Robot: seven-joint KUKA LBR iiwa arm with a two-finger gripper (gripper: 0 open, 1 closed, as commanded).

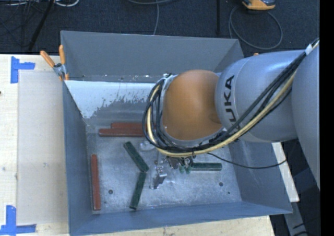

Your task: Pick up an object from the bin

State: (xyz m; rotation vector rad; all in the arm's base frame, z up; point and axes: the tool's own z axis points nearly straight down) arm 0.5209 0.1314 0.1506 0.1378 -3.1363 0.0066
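While claw hangs low in bin beside two dark-green bars, cannot tell whether clenched or released.

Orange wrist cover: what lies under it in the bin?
The tool and part of a dark green flat stick show at its lower edge; anything beneath is covered.

Scuffed matt metal bin, glossy orange cover

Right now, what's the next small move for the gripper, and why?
Probably a small shift toward the view's left, onto the angled dark green stick. The gripper sits over bare bin floor, between that stick and another dark green stick on the view's right, centred on neither.
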